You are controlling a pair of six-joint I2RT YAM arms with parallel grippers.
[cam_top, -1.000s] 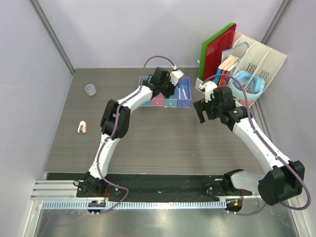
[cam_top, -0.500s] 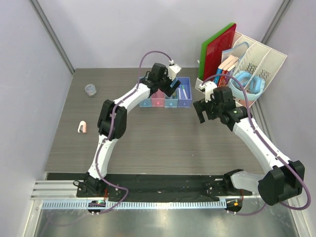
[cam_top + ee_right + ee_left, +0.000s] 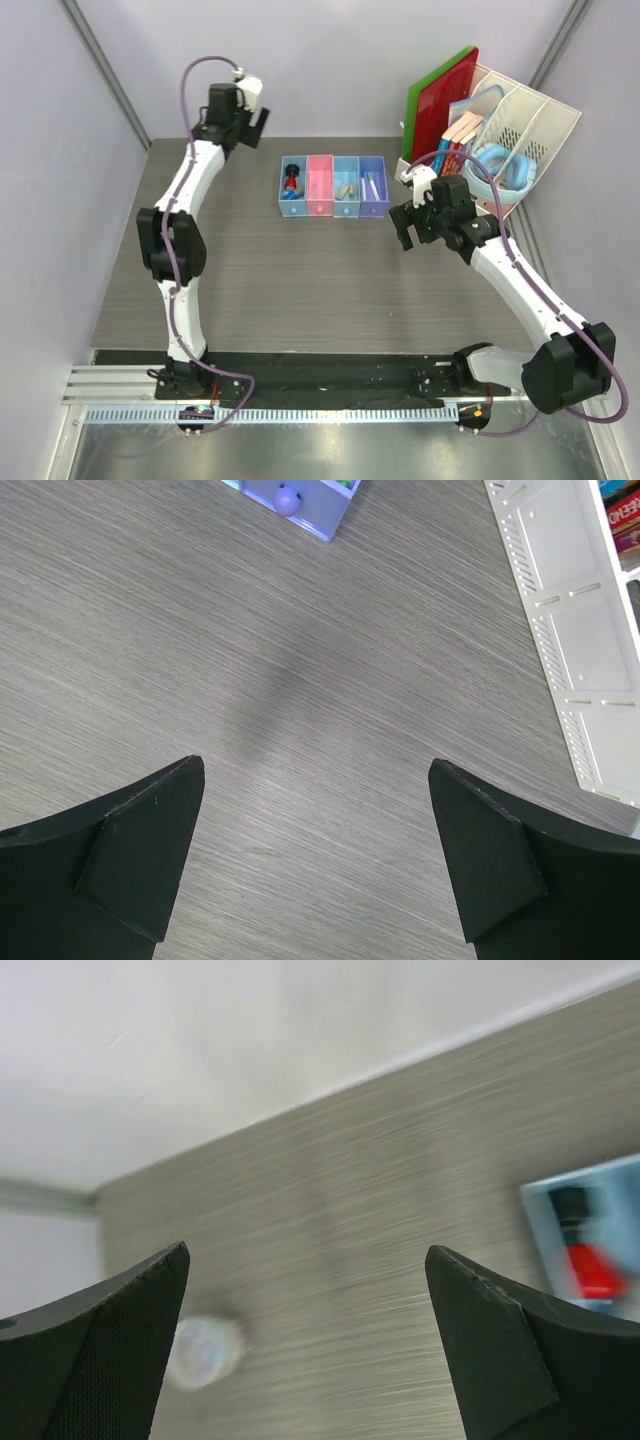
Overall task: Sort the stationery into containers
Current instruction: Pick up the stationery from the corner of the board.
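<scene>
Four containers stand in a row at the back of the table: blue, pink, light blue and lavender. A red-black cylinder lies in the blue one and shows blurred in the left wrist view. Pens lie in the lavender one. My left gripper is high at the back left, open and empty, over bare table with a small translucent round piece below its left finger. To the right of the trays my right gripper hangs open and empty.
A white slotted file rack at the back right holds books, light-blue headphones and red and green boards; its side shows in the right wrist view. The lavender tray's corner is at that view's top. Grey walls enclose the table.
The left gripper opened over the trays, then the arm swung away to the back left corner. The right arm has stayed put.
</scene>
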